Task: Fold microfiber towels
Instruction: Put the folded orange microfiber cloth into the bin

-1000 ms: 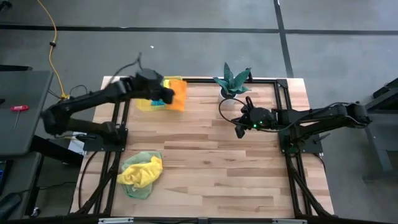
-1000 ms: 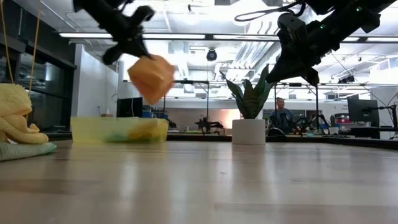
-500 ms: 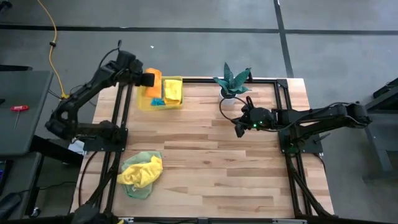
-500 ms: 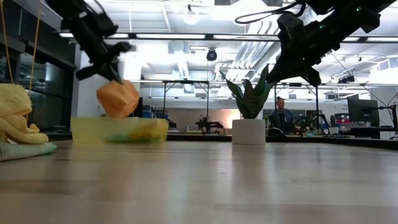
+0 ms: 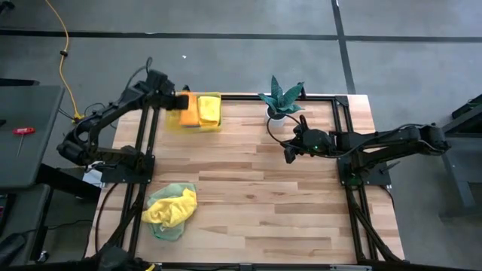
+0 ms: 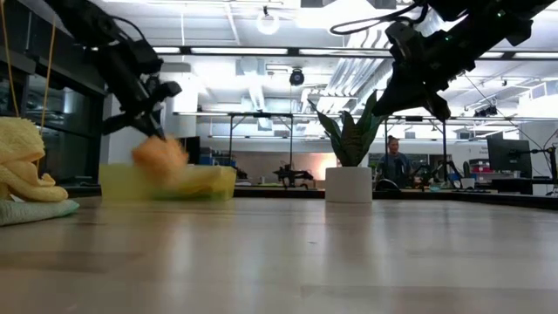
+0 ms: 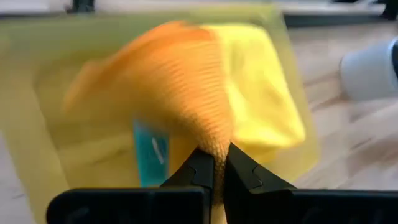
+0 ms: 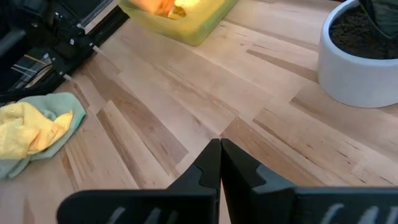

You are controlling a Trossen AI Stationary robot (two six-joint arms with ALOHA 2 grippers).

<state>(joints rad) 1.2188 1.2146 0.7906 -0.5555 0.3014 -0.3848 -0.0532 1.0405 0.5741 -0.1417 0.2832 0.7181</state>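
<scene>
— Gripping what, the left gripper (image 7: 214,163)?
— Its fingers are pinched on the orange towel (image 7: 180,81), over the yellow bin (image 5: 212,126), where a folded yellow towel (image 7: 264,99) and a teal one (image 7: 150,152) lie.
— And the right gripper (image 8: 220,149)?
— Pressed together on nothing, hovering near the potted plant (image 5: 280,98). A yellow-and-green pile (image 5: 171,209) lies well apart from the bin.
</scene>
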